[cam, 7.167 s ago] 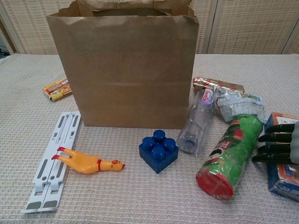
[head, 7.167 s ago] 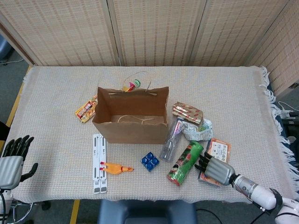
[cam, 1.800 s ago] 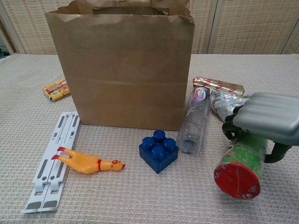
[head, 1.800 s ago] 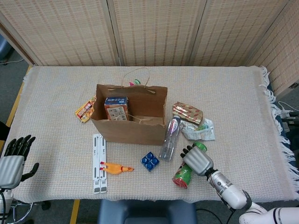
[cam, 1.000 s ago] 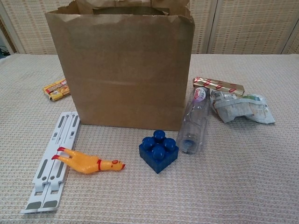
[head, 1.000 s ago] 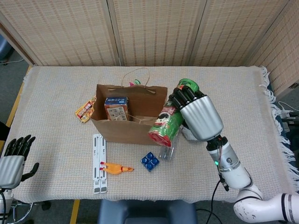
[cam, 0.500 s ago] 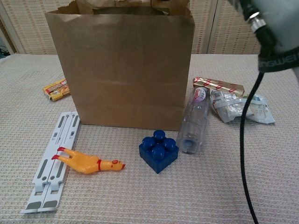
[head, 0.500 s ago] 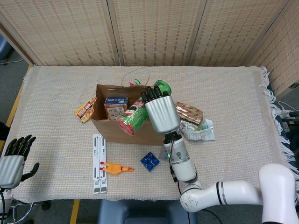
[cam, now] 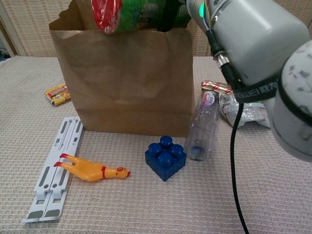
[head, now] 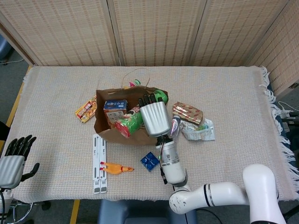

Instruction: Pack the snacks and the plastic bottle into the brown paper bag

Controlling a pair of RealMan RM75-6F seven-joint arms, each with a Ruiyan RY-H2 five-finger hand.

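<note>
My right hand point(head: 153, 116) grips a green snack can with a red lid point(head: 130, 123), holding it tilted over the open mouth of the brown paper bag point(head: 105, 133). In the chest view the can point(cam: 131, 12) hangs just above the bag's point(cam: 126, 78) front rim. A snack box point(head: 115, 108) stands inside the bag. The clear plastic bottle point(head: 175, 126) lies right of the bag, also visible in the chest view point(cam: 202, 129). A gold-red snack pack point(head: 187, 112) and a crumpled silver packet point(head: 198, 129) lie further right. A yellow-red snack point(head: 85, 109) lies left of the bag. My left hand point(head: 11, 161) hangs open off the table's left edge.
In front of the bag lie a white folding stand point(head: 99, 163), a yellow rubber chicken point(head: 116, 168) and a blue toy brick point(head: 149, 161). A folding screen point(head: 154, 28) stands behind the table. The cloth's far right strip holds nothing.
My right hand has lifted the green can off the table and moved it left over the bag's mouth. The bag's front now bulges. The left hand has stayed still.
</note>
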